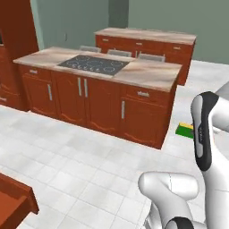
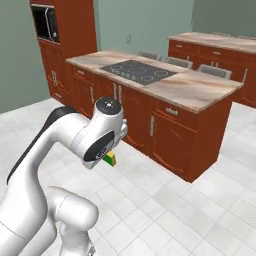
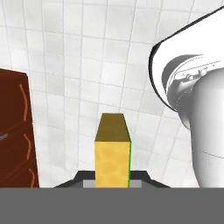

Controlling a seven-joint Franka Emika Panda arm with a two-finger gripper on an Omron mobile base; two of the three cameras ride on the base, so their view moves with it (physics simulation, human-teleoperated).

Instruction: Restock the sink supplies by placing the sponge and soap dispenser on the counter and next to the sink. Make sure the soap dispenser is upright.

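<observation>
So the sponge (image 3: 112, 153) is clamped in the end effector (image 3: 112, 181), which is closed down tight on it, the fingers held apart by its thickness. In the hand view the sponge is seen end-on, a yellow scrubby face toward the camera with a thin green edge running down its right side, sticking out from between the two dark fingertips (image 3: 142, 178) at the bottom. Behind it, white floor tiles (image 3: 87, 65) are seen, plus a bit of reddish-brown cabinet (image 3: 13, 131) on the left edge. In the left base view the sponge (image 1: 184, 129) shows as a green and yellow sliver peeking out just left of the arm's upper link, held up in the air over the floor, beside the end of the kitchen island (image 1: 103, 89). In the right base view the same sponge (image 2: 110, 159) is glimpsed under the white wrist, again above the tiles and in front of the island's cabinet doors. The island's marbled worktop (image 2: 200, 92) carries a dark cooktop (image 2: 140, 71), and nothing from the task is resting on it. A second worktop (image 1: 147, 36) is visible further back against the wall, and a microwave (image 2: 46, 22) is set into the tall cabinet in the right base view.
</observation>
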